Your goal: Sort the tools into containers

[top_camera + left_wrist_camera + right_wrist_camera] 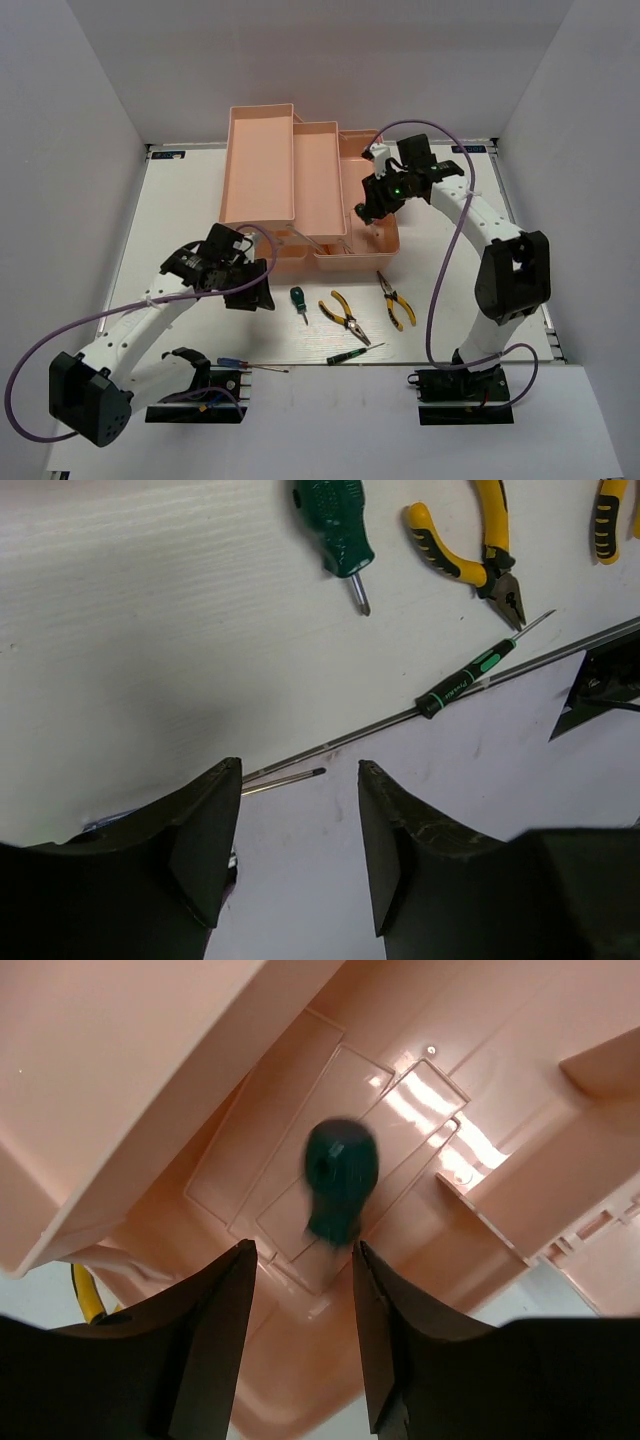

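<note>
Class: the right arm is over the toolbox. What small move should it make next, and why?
Probably raise the right gripper straight up out of the toolbox. Its jaws stand open, and the green-handled screwdriver, blurred, shows beyond them inside the box, apparently let go, so nothing seems left to hold there.

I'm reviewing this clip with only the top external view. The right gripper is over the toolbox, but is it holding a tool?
Observer: No. The right wrist view shows the right gripper open, with a blurred green handle below it, against the floor of the toolbox.
Reviewer: And the left gripper?
Observer: Open and empty. In the left wrist view, the left gripper has the tip of the long screwdriver lying below the gap between its fingers.
</note>
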`<state>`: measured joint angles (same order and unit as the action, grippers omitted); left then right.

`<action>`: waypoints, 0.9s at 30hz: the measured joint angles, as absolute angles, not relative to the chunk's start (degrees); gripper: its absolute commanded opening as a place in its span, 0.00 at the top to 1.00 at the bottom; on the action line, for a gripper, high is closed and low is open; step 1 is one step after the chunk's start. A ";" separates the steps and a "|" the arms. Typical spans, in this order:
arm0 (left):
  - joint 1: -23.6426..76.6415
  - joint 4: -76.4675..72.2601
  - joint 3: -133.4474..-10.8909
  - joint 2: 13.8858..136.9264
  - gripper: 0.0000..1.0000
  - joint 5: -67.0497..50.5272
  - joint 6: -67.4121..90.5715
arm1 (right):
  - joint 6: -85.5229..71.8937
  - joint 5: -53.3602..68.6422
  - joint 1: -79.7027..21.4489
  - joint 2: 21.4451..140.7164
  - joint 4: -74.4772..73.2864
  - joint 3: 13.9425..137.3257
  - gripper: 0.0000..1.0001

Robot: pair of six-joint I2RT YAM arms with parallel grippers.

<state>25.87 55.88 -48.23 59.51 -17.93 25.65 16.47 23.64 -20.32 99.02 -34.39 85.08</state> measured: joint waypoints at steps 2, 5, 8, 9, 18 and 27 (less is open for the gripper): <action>28.05 54.50 -48.23 59.90 0.39 -16.78 27.24 | 15.97 23.20 -20.71 100.49 -34.50 85.91 0.50; 31.46 52.23 -48.23 60.49 0.39 -14.41 29.65 | 15.42 22.79 -20.80 100.16 -34.72 86.00 0.49; 35.88 50.46 -48.88 62.94 0.38 -10.85 31.18 | 15.35 22.76 -20.67 99.24 -34.89 85.97 0.49; 37.67 50.24 -49.76 64.66 0.38 -9.32 31.64 | 15.33 23.31 -20.62 98.52 -34.98 85.65 0.49; 52.23 46.50 -56.60 84.03 0.29 7.86 38.06 | 16.60 32.51 -20.51 74.08 -33.71 61.54 0.50; 55.96 47.57 -59.11 89.84 0.21 21.78 47.66 | 16.80 33.82 -20.36 71.55 -34.94 52.95 0.50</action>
<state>55.96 47.57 -59.11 89.84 21.78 47.66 16.80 33.82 -20.36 71.55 -34.94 52.95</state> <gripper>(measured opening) 0.785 0.496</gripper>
